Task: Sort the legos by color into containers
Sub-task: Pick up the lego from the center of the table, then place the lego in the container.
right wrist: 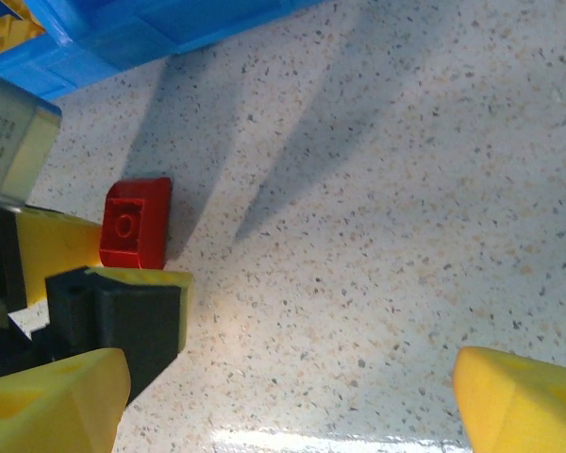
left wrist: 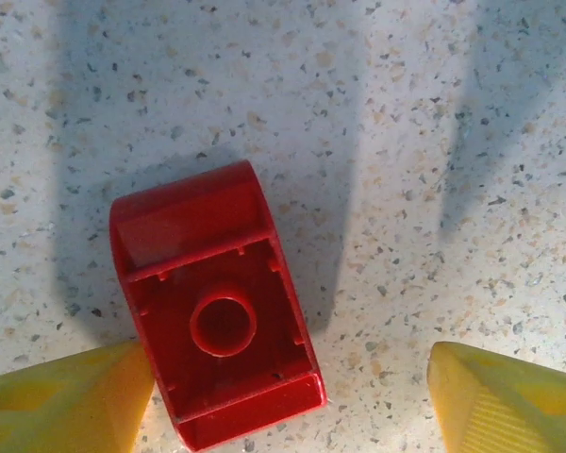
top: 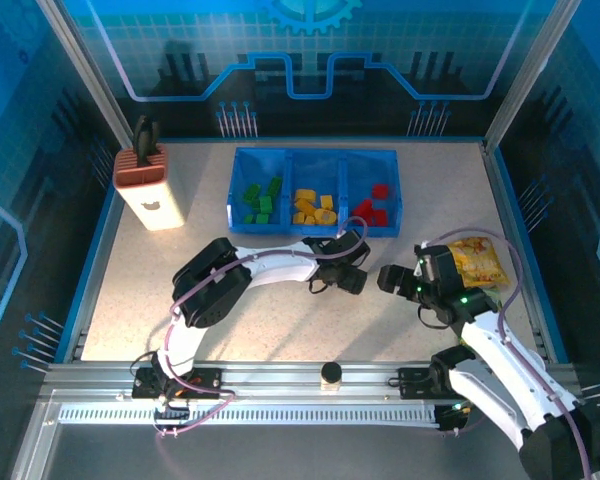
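Observation:
A red lego (left wrist: 217, 307) lies upside down on the speckled table, its hollow underside facing up. My left gripper (left wrist: 285, 396) is open around it: the left fingertip (left wrist: 66, 396) touches the brick's side, the right fingertip (left wrist: 509, 396) stands well apart. The same lego (right wrist: 137, 224) shows in the right wrist view between the left gripper's fingers (right wrist: 61, 241). My right gripper (right wrist: 288, 401) is open over bare table, just right of the left gripper (top: 350, 266). The blue tray's containers (top: 313, 153) hold green legos (top: 262, 200), yellow legos (top: 313, 208) and red legos (top: 375, 205).
A yellow snack bag (top: 477, 262) lies right of my right gripper (top: 392, 278). A white and brown knife block (top: 148, 185) stands at the back left. The tray's near wall (right wrist: 123, 38) is close behind the red lego.

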You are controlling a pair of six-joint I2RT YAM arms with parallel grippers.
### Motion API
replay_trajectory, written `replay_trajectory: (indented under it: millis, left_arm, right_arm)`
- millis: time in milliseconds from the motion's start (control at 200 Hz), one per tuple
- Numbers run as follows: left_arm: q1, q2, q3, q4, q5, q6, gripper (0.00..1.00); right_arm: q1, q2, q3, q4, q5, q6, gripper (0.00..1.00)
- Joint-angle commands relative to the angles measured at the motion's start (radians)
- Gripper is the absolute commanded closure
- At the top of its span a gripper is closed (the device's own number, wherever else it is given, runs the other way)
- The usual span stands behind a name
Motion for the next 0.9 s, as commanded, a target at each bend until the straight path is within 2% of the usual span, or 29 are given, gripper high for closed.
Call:
replay_trajectory:
  millis: [0,70,230,345,565,895]
  left_arm:
    - [-0.012,0.05,0.05,-0.062,-0.02,0.038,0.24]
    - [-0.017,0.059,0.062,-0.075,-0.039,0.045,0.3]
    - [-0.02,0.047,0.059,-0.094,-0.101,0.054,0.57]
    - [-0.02,0.02,0.05,-0.105,-0.138,0.062,0.67]
    - [-0.02,-0.089,0.028,-0.081,-0.156,0.107,0.69]
    - [-0.019,-0.229,0.087,-0.094,-0.189,0.181,0.72]
  right_arm:
    - [0.015,-0.032,-0.033,-0.021,0.006,0.029,0.1]
    - [0.015,-0.038,-0.044,-0.022,0.003,0.035,0.1]
    - [0.015,-0.044,-0.049,-0.025,-0.001,0.039,0.1]
    - [0.016,-0.044,-0.044,-0.025,-0.007,0.045,0.1]
    - [0.019,-0.04,-0.058,-0.009,-0.021,0.052,0.11]
    - [0.033,-0.094,-0.065,-0.049,-0.009,0.049,0.1]
